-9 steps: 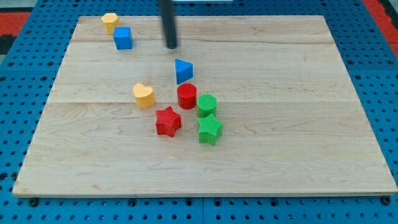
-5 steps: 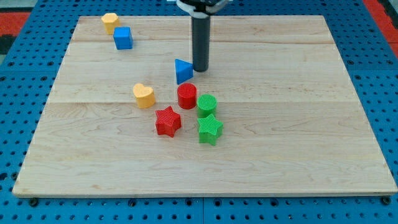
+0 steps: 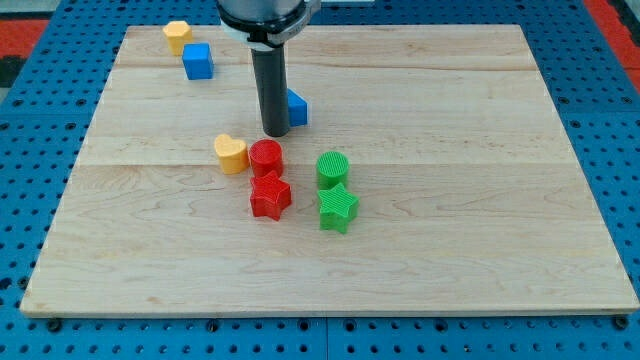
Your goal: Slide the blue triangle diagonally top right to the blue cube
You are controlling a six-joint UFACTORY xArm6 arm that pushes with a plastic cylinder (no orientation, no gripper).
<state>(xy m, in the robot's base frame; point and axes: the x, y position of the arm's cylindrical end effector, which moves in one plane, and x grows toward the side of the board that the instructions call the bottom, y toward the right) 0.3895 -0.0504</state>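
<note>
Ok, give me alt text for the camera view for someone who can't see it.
My tip rests on a wooden board, partly hiding the blue triangle behind it. Just below sit a yellow heart, red cylinder, red star, green cylinder and green star; a blue cube and a yellow block sit at the view's top left.

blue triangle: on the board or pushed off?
On the board. The blue triangle sits on the wood, half hidden behind my tip, well inside the board's edges.
</note>
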